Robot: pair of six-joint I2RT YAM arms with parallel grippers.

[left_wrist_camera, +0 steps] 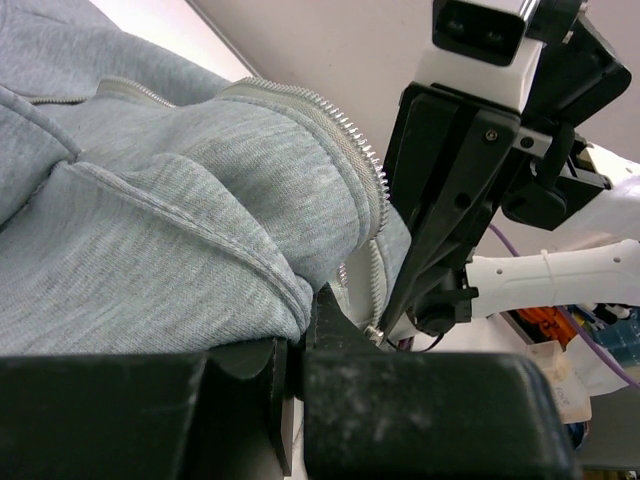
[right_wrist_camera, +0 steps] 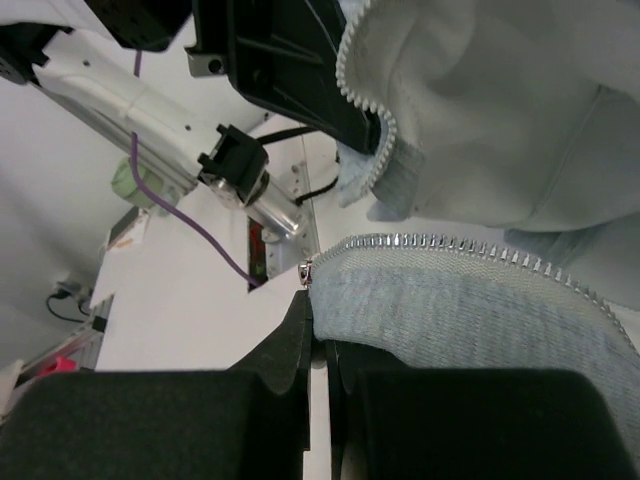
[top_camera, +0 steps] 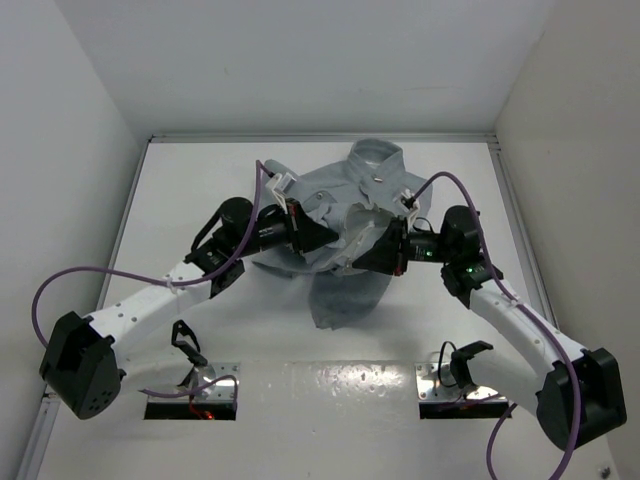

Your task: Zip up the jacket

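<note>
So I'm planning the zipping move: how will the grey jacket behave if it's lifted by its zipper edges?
Probably floppy: the jacket bunches and sags between the left gripper and right gripper. Likely light, since small pinches at its edges hold it. The zipper teeth curve loosely, so they may need pulling taut.

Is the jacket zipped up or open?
Open. The jacket has its two zipper rows apart: the right fingers pinch one row, the left fingers pinch the other.
</note>
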